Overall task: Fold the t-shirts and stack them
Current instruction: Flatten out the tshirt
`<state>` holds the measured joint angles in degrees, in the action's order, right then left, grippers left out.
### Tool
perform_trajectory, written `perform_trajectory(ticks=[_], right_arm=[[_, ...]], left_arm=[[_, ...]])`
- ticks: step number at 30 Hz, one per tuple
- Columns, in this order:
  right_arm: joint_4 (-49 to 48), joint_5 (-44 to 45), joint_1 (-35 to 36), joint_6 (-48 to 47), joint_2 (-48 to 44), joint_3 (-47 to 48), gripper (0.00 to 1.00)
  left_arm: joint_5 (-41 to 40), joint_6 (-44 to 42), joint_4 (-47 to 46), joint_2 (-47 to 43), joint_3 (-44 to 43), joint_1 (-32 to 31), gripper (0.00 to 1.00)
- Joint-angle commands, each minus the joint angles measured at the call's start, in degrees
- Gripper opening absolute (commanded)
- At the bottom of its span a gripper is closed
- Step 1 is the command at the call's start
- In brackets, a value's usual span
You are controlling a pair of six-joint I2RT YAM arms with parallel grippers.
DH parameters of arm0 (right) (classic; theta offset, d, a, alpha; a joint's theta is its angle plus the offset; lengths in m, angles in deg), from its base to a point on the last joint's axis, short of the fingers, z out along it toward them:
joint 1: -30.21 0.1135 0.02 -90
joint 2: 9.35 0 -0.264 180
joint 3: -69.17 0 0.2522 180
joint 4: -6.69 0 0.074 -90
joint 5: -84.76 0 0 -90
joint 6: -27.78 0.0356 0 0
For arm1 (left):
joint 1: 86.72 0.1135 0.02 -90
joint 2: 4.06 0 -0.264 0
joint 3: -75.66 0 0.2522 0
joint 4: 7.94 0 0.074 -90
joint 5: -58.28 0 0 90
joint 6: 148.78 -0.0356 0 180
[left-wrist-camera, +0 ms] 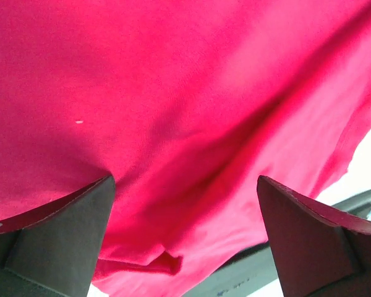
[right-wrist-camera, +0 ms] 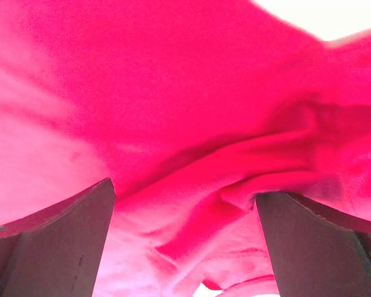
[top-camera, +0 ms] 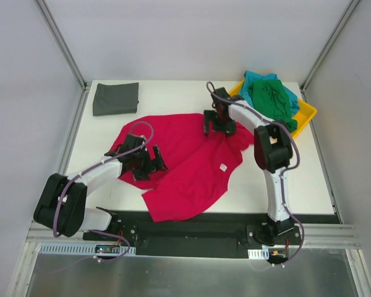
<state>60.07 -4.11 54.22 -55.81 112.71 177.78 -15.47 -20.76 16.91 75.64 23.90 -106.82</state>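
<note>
Dark grey cloth t-shirt (top-camera: 115, 99) lies folded. Crimson red cloth t-shirt (top-camera: 185, 170) sprawls unfolded under left pincer (top-camera: 151, 166) and right pincer (top-camera: 215, 127), both gaping, empty.

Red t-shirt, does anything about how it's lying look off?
Yes. The red t-shirt lies crumpled and diagonal mid-table, wrinkled near the right gripper, its lower corner overlapping the black strip at the near edge.

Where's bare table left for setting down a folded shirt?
Far strip between grey t-shirt and yellow tray; near right, between right arm and table edge. Crowded: centre, left arm and right arm over red t-shirt.
</note>
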Motion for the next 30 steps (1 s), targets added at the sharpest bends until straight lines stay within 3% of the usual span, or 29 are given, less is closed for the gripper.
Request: perform_trajectory(ticks=[1, 4, 7, 9, 13, 16, 20, 22, 25, 30], right_arm=[[13.71, -1.48, 3.58, -9.11, 12.03, 25.59, 0.96], [16.54, 2.12, 4.82, -14.31, 16.89, 39.42, 0.96], [16.9, 3.96, 4.82, -15.81, 12.61, 41.3, 0.96], [16.46, 7.38, 4.99, -15.38, 6.12, 35.96, 0.96], [14.09, 11.17, 6.66, -10.74, -9.96, 13.76, 0.96], [9.44, 10.48, 11.04, -7.05, -21.3, -7.59, 0.96], [-3.1, 2.68, 18.95, 1.65, -31.69, -27.92, 0.96], [-7.78, -2.42, 22.38, 4.55, -32.94, -32.78, 0.96], [-11.22, -1.49, 25.47, 6.32, -30.14, -34.73, 0.96], [-7.01, 3.88, 22.33, 6.24, -25.12, -35.08, 0.96]], left_arm=[[2.11, 5.57, 2.36, -5.6, 6.01, -5.72, 0.99], [2.91, 5.66, 1.57, -6.49, 2.33, -11.26, 0.99], [3.7, 3.13, 1.3, -5.44, -1.8, -13.82, 0.99], [2.74, 1.1, 1.74, -5.26, -4.44, -13.83, 0.99], [-7.53, -0.4, 5.6, -7.19, -8.4, -12.17, 0.99], [-8.0, -0.32, 6.22, -8.16, -7.8, -6.03, 0.99], [-7.64, -1.01, 6.05, -7.89, -5.69, 3.03, 0.99], [-7.29, -1.02, 5.96, -7.37, -4.63, 5.32, 0.99], [-6.5, -1.02, 5.17, -6.32, -3.23, 6.91, 0.99], [-5.53, -1.02, 3.85, -4.91, -2.08, 7.88, 0.99]])
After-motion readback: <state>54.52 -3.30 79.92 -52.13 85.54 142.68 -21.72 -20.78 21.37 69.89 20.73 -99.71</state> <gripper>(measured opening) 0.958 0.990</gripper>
